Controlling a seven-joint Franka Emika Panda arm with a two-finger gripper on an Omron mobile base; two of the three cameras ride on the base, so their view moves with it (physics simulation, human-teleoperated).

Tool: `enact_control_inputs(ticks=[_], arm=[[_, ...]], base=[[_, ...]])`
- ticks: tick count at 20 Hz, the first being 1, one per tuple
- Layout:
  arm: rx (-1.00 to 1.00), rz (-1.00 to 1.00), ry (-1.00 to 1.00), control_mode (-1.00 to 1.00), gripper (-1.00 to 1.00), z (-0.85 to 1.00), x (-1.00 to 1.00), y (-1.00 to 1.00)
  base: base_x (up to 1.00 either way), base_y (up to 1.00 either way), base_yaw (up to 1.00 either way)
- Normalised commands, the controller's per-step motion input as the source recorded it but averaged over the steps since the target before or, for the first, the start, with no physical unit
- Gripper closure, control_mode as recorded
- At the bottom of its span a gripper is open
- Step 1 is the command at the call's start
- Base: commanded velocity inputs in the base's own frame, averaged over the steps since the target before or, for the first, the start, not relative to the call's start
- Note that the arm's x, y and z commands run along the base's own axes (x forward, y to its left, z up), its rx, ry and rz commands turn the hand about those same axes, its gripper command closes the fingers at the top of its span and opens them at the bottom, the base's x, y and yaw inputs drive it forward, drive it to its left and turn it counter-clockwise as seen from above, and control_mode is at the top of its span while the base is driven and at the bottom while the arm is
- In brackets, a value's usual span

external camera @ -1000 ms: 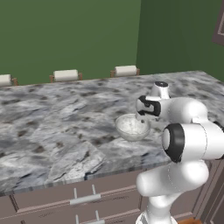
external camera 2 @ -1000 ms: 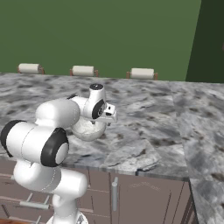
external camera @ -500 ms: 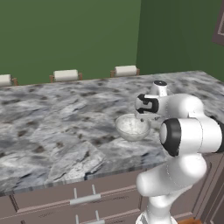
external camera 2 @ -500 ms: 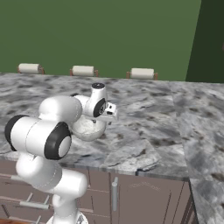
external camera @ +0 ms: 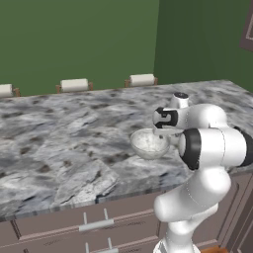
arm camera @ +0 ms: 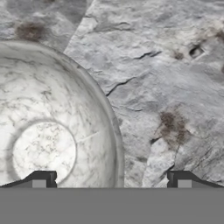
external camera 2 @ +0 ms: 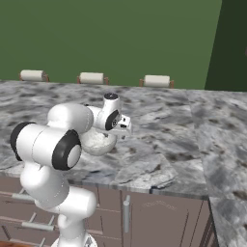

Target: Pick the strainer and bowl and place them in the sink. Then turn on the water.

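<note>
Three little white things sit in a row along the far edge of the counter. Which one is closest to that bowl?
The right-hand one of the row in the left base view. The bowl sits almost straight in front of it, while the middle one and left one lie farther off sideways.

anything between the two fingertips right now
In the hand view, the bowl's rim stands between the open fingertips, with bare counter beside it.

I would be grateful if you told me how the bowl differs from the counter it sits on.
The bowl is round and hollow with a curved wall and a small flat base; the counter is one broad flat slab. The bowl is pale and silvery, while the counter is darker grey with brown flecks and bold veins. The open gripper straddles the bowl's rim. Both have a mottled, marbled surface.
</note>
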Motion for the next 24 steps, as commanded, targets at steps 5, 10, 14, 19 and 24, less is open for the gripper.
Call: enact_control_inputs(ticks=[5, 10, 14, 19, 24], arm=[[0.01, 0.00, 0.05, -1.00, -1.00, -0.11, 0.00, -0.02], [0.02, 0.00, 0.10, -1.00, -1.00, -0.05, 0.00, 0.00], [0.02, 0.00, 0.10, -1.00, -1.00, -0.06, 0.00, 0.00], [0.02, 0.00, 0.10, -1.00, -1.00, -0.03, 0.00, 0.00], [0.02, 0.00, 0.09, -1.00, -1.00, -0.04, 0.00, 0.00]], base=[[0.00, 0.00, 0.00], [0.00, 0.00, 0.00], [0.00, 0.00, 0.00], [0.00, 0.00, 0.00], [0.00, 0.00, 0.00]])
